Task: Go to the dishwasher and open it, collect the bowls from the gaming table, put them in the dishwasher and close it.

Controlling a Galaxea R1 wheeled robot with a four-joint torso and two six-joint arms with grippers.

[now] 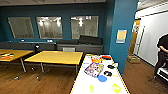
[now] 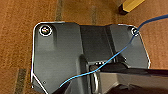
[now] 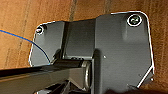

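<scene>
Resting on gaming table (image 1: pixel 81 83), one blue bowl (image 1: pixel 102 78), two yellow-green bowls (image 1: pixel 116 88)

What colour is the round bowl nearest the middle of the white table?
Bright blue bowl, clearest in the head view.
</scene>
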